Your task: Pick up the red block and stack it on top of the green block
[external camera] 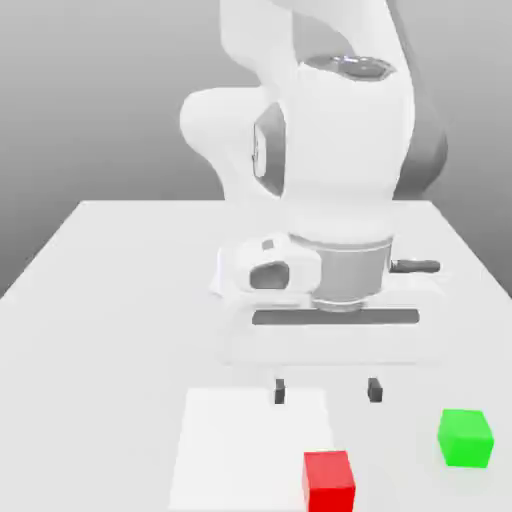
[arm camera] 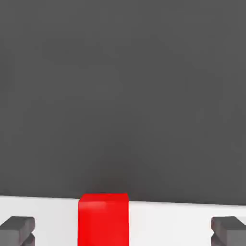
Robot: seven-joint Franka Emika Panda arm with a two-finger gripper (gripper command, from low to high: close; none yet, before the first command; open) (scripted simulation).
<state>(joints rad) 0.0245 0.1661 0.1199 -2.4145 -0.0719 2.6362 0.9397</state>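
The red block [external camera: 329, 480] lies on the white table near the front edge. The green block [external camera: 466, 437] sits on the table toward the exterior view's right of it, a short gap between them. My gripper [external camera: 326, 391] hangs open above the table, its two dark fingertips [external camera: 279, 392] spread wide, behind and slightly above the red block. In the hand view the red block [arm camera: 103, 219] lies between the two fingertips [arm camera: 18, 230], my gripper [arm camera: 123, 231] wide apart around it with nothing held.
A brighter white square patch [external camera: 250, 445] lies on the table [external camera: 100, 320] under the gripper and the red block. The arm's large white body [external camera: 330, 170] looms over the table's middle.
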